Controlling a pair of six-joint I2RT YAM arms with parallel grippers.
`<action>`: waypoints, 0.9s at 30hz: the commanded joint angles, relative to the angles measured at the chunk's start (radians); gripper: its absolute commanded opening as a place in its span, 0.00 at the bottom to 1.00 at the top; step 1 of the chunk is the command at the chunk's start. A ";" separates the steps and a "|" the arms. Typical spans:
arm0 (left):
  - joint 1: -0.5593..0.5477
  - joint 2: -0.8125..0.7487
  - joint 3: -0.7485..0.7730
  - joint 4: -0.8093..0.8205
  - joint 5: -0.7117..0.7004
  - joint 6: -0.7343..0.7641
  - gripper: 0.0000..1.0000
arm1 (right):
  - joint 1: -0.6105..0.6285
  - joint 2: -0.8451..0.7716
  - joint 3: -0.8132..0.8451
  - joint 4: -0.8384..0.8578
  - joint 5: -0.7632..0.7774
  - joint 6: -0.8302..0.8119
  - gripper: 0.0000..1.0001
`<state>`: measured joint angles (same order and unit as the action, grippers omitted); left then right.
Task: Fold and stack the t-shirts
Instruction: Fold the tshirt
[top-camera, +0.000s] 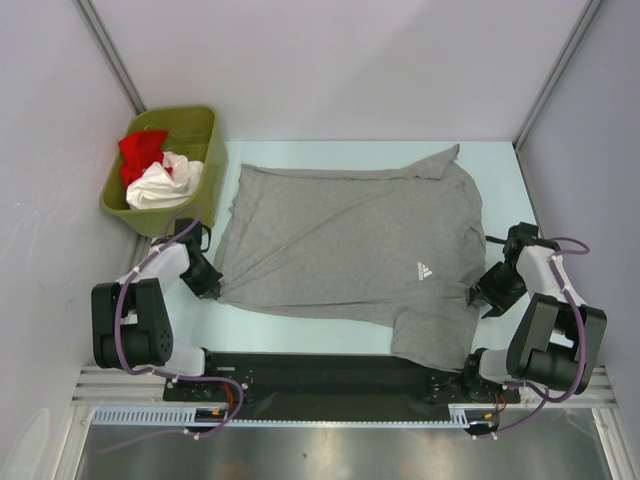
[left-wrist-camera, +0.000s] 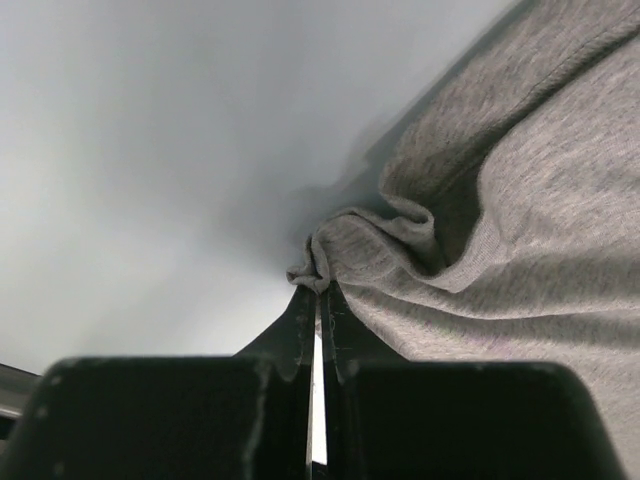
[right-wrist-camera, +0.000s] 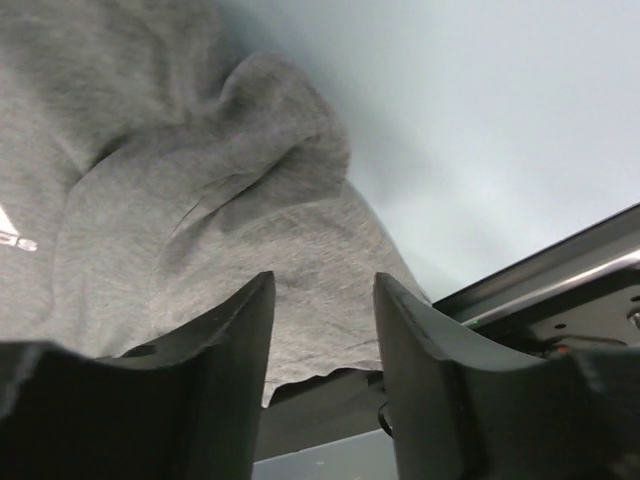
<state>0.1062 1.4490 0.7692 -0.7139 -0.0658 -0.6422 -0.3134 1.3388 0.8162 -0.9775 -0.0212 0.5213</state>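
Looking at your left gripper (left-wrist-camera: 318, 295), you see it pinched tight on a bunched-up corner of the grey t-shirt (top-camera: 350, 250), on the side next to the green bin (top-camera: 205, 130). — Ana

You hold it there, I think, so you can lift that corner and fold the shirt over. Your right gripper (right-wrist-camera: 322, 290) sits at the end of the shirt far from the bin. Its jaws are apart, with grey cloth showing between them. It grips nothing that I can see. — Ben

The grey shirt lies spread out on the table (top-camera: 300, 330), just beside the bin. I think it is laid flat so your fold comes out neat. — Ana

A red t-shirt (top-camera: 142, 150) and a white t-shirt (top-camera: 165, 185) lie crumpled inside the bin, waiting their turn, I guess. — Ben

Can you read any writing? — Ana

You have a small white logo (top-camera: 425, 270) on the grey shirt, at the end far from the bin. It looks like a triangle made of stripes, with tiny letters under it. They are too small to read. — Ben
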 joint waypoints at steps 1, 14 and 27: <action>0.009 -0.042 0.019 0.027 -0.023 0.033 0.00 | -0.007 0.023 0.003 -0.006 0.063 0.016 0.49; 0.007 -0.021 0.042 0.025 -0.026 0.036 0.00 | 0.011 0.082 -0.028 0.051 0.072 0.026 0.40; 0.007 -0.024 0.050 0.014 -0.045 0.044 0.00 | 0.050 0.166 -0.071 0.118 0.113 0.083 0.41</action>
<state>0.1062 1.4395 0.7818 -0.7044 -0.0765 -0.6243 -0.2691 1.4853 0.7616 -0.8963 0.0414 0.5694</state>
